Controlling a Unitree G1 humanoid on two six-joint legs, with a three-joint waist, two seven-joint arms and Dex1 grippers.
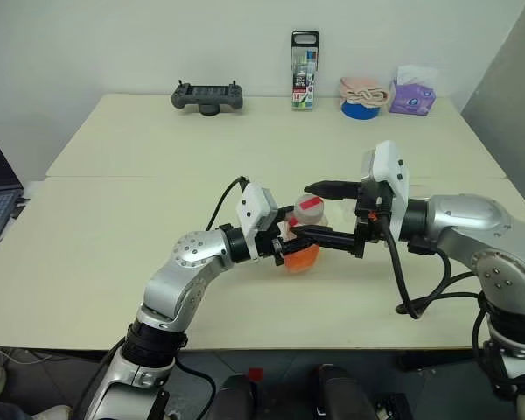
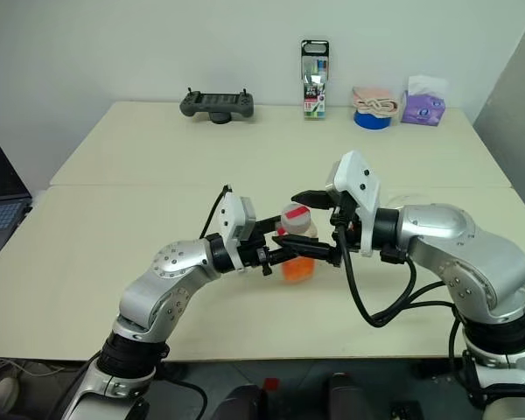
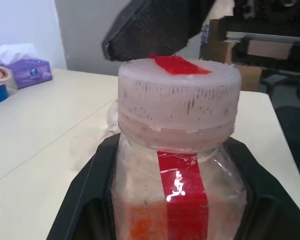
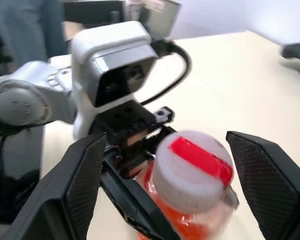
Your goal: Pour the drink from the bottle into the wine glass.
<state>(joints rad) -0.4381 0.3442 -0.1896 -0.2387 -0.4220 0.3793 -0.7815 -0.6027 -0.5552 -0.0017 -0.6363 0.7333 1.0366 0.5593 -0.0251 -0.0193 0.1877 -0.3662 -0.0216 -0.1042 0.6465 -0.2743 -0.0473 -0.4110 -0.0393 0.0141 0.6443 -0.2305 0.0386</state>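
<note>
1. Left gripper [image 1: 308, 243] is clamped on the bottle [image 1: 304, 234], held above the table [image 1: 114, 254] near its front edge; drink [image 1: 301, 257] inside.
2. Right gripper [image 4: 165, 190] stands wide, fingers either side of the cap [image 4: 195, 165], not touching.
3. Cap looks still on; uncapping and pouring remain; I cannot make out the wine glass.

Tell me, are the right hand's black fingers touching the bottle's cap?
Apart. In the right wrist view the fingers stand wide on either side of the cap, with a clear gap on both sides.
</note>
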